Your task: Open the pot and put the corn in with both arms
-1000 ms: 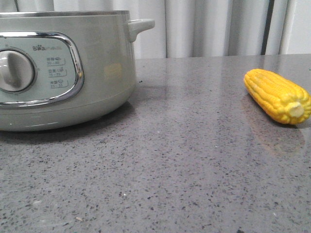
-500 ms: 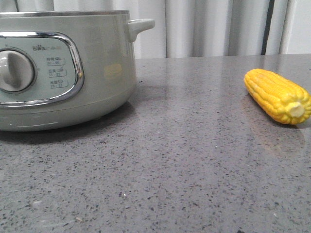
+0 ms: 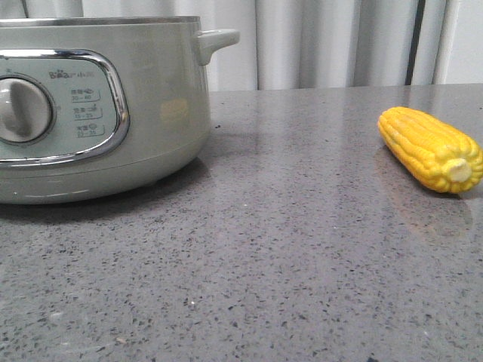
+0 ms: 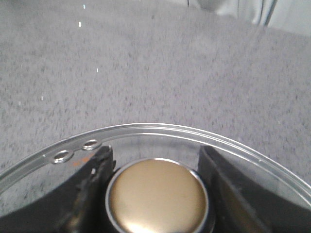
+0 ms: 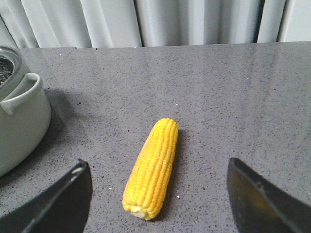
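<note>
Pot [image 3: 98,113] unmoved; corn [image 3: 430,148] yellow; left fingers [image 4: 92,189] clamp lid knob [image 4: 156,196]; right fingers [image 5: 73,191] wide, empty.

The pot [image 3: 162,113] has a smooth, satin sage-green shell with a mirror-bright chrome frame [image 3: 113,105] round its panel. The corn [image 3: 430,148] looks glossy and bumpy (rather plastic-like). The table [image 3: 287,249] is polished speckled grey stone. A clear glass lid [image 4: 155,133] carries a brushed, gold-toned metal knob [image 4: 156,196].
</note>
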`<state>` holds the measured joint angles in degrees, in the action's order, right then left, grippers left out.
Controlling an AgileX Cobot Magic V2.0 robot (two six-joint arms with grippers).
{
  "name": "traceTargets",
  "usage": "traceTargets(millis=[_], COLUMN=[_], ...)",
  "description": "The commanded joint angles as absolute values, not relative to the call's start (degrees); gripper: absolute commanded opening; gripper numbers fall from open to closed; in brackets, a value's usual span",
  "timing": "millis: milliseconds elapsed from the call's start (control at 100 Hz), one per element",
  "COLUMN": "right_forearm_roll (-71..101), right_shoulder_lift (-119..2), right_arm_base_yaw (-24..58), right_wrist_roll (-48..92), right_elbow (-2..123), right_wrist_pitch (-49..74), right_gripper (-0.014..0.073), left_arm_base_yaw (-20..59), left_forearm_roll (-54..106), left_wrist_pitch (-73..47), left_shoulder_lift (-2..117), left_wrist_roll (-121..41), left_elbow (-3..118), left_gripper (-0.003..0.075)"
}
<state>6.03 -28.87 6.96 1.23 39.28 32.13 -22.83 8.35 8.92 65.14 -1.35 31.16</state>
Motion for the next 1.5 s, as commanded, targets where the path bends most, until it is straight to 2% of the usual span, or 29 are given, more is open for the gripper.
traceTargets(millis=[0,370,570,770,920,1050,1260,1490], right_forearm_roll=[5.82,5.82,5.82,5.82,5.82,5.82,7.48,10.99], right_shoulder_lift=[-29.51,-29.51,-29.51,-29.51,-29.51,-29.51,-30.14,-39.57], right_arm_base_yaw=[6.75,6.75,6.75,6.75,6.75,6.75,6.75,6.75], right_wrist_roll=[1.74,1.74,1.74,1.74,1.74,1.74,1.74,1.74], right_elbow=[40.74,40.74,40.74,40.74,40.74,40.74,40.89,46.52], right_wrist_pitch=[28.58,29.07,30.41,32.24,32.48,32.48,30.86,33.79], right_gripper=[0.0503,0.0503,0.0503,0.0503,0.0503,0.0503,0.0503,0.0503], left_arm_base_yaw=[-21.62,-17.35,-17.35,-17.26,-17.26,-16.9,-12.39,-5.11], left_forearm_roll=[8.91,8.68,8.7,8.7,8.95,9.36,14.6,8.08], left_wrist_pitch=[22.63,28.3,28.3,28.16,24.95,23.82,28.46,25.64], left_shoulder_lift=[65.44,72.09,73.74,74.18,74.18,73.88,65.78,48.03], left_wrist_roll=[-1.19,-1.08,-1.08,-1.08,-1.06,-0.97,-0.97,-0.97], left_elbow=[32.41,31.8,31.67,31.67,31.67,31.67,32.58,34.07], left_gripper=[0.0119,0.0122,0.0261,0.0293,0.0424,0.0431,0.043,0.0429])
